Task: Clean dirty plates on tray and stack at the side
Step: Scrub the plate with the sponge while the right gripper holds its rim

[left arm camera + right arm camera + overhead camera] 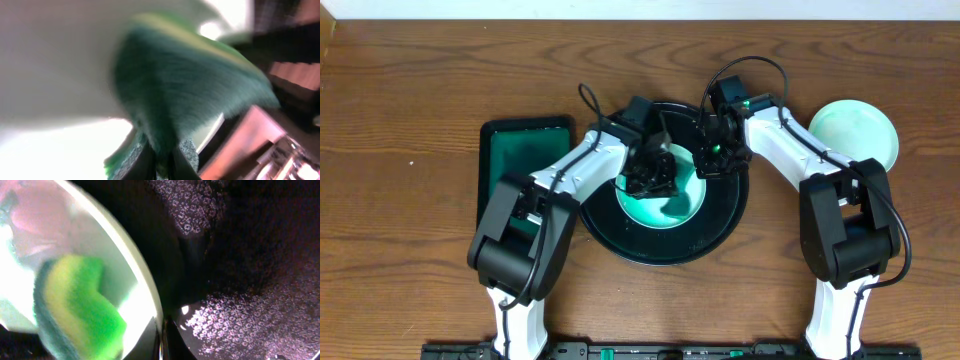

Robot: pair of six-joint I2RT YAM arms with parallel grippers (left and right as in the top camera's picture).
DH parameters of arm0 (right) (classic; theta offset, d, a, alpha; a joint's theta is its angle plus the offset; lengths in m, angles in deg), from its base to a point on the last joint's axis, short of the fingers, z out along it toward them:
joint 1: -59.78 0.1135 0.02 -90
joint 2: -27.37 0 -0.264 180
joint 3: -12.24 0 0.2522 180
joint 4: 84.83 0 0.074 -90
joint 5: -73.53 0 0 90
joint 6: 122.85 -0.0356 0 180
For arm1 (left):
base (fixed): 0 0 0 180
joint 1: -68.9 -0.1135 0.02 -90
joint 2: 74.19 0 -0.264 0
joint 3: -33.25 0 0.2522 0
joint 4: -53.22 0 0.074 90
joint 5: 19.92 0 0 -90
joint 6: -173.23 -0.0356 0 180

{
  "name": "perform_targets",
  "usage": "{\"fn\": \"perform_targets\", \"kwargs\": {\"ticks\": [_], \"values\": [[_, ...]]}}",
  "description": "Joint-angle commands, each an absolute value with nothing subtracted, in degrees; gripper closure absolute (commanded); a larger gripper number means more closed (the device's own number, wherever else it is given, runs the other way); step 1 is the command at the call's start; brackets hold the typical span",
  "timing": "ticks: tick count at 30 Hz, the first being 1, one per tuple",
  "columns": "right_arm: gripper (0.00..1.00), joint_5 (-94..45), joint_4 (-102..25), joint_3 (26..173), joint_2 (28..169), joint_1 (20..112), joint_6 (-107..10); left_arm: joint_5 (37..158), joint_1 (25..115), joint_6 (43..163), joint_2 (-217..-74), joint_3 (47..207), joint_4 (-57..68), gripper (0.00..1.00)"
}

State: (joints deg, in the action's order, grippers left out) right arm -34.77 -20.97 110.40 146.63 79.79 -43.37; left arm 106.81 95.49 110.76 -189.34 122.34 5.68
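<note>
A dirty plate (pixel 672 207) smeared with green lies on the round black tray (pixel 722 226). My left gripper (pixel 651 176) is over the plate, shut on a green and yellow sponge (pixel 190 85) that presses on the plate's pale surface (pixel 50 60); this view is blurred. My right gripper (pixel 716 160) is shut on the plate's right rim, and its thin jaws (pixel 162 340) pinch the edge of the plate (pixel 142 287). The sponge (pixel 75 305) shows on the plate there, with the black tray (pixel 240 255) behind. A pale mint plate (pixel 853 135) sits alone on the wood at the right.
A rectangular dark-green tray (pixel 525 160) lies left of the black tray, under my left arm. Brown wood tabletop (pixel 410 110) surrounds everything. Both arms reach in from the near edge and meet over the black tray.
</note>
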Motion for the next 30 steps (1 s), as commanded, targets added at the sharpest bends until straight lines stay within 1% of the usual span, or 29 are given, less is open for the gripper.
{"fn": "perform_targets", "kwargs": {"ticks": [1, 5, 10, 14, 18, 22, 26, 30], "values": [[0.99, -36.85, -20.51, 110.47, 144.71, 79.97, -44.62, 90.14, 90.84, 111.81, -190.13, 122.25, 1.68, 0.93], [0.99, -36.85, -20.46, 110.47, 144.71, 79.97, -44.64, 83.56, 86.38, 111.77, -190.13, 122.25, -2.72, 0.93], [0.99, -36.85, -20.48, 110.47, 144.71, 79.97, -44.64, 78.94, 82.2, 111.81, -190.13, 122.25, -6.72, 0.93], [0.99, -36.85, -20.48, 110.47, 144.71, 79.97, -44.64, 74.2, 81.31, 111.79, -190.13, 122.25, -8.62, 0.93], [0.99, -36.83, -20.48, 110.47, 144.71, 79.97, -44.64, 73.55, 82.05, 111.83, -190.13, 122.25, -9.21, 0.93], [0.99, -36.83, -20.53, 110.47, 144.71, 79.97, -44.62, 77.94, 84.17, 111.61, -190.13, 122.25, -8.68, 0.93], [0.99, -36.83, -20.59, 110.47, 144.71, 79.97, -44.62, 89.61, 88.72, 109.6, -190.15, 122.25, -7.13, 0.93], [0.99, -36.83, -20.48, 110.47, 144.71, 79.97, -44.62, 92.89, 93.57, 109.6, -190.15, 122.25, -5.78, 0.93]]}}
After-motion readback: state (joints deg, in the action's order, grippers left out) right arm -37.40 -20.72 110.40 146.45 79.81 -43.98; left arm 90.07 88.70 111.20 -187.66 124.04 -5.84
